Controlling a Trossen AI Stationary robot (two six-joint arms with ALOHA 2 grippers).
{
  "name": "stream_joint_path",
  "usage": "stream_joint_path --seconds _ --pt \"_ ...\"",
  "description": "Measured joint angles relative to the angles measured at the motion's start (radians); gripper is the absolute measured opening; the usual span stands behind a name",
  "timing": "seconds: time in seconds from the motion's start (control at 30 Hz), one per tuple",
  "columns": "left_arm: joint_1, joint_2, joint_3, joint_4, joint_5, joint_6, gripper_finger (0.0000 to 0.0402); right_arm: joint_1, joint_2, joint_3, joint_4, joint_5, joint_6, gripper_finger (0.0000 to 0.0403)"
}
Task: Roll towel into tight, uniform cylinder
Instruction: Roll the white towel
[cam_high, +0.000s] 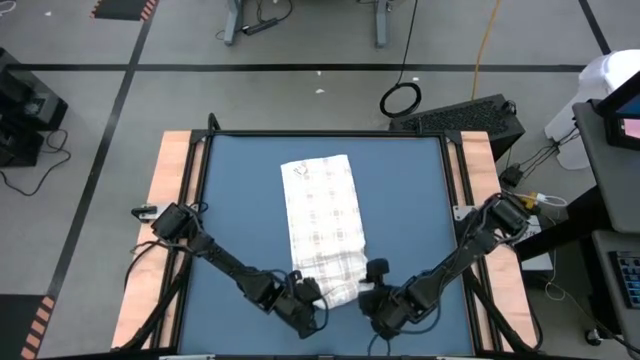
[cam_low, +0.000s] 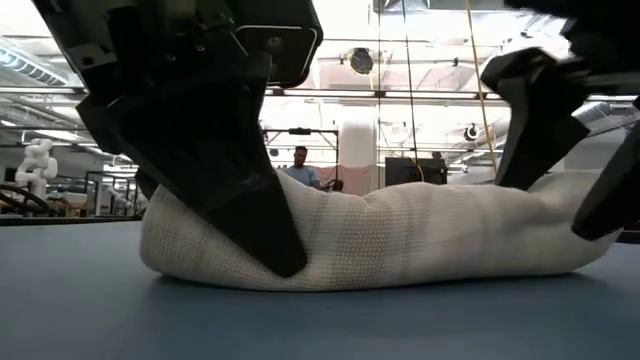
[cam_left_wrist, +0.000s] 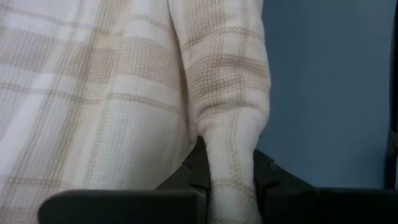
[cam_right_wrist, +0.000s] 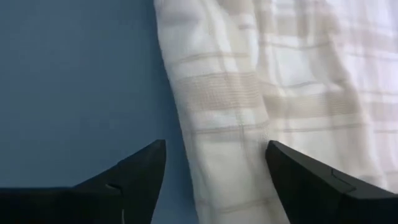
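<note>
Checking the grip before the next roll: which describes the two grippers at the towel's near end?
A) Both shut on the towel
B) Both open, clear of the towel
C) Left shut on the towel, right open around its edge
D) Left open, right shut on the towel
C: the left wrist view shows the left gripper pinching a fold of the towel, while the right gripper has its jaws spread with the towel's edge between them.
</note>
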Motion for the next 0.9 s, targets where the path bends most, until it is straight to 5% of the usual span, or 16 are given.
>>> stream_joint_path --seconds 0.4,0.63,0.9 --pt "0.0 0.004 -0.002 0.002 -0.051 -0.001 0.0057 -0.109 0.055 0.005 0.016 -0.252 -0.005 0.0234" --pt "-0.017 0.007 0.005 -0.011 -0.122 0.062 0.0157 -0.126 0.056 0.004 -0.001 -0.299 0.032 0.0199" --pt "-0.028 -0.112 0.013 -0.147 -0.247 0.1 0.0253 -0.176 0.053 0.003 -0.001 -0.481 0.101 0.0114"
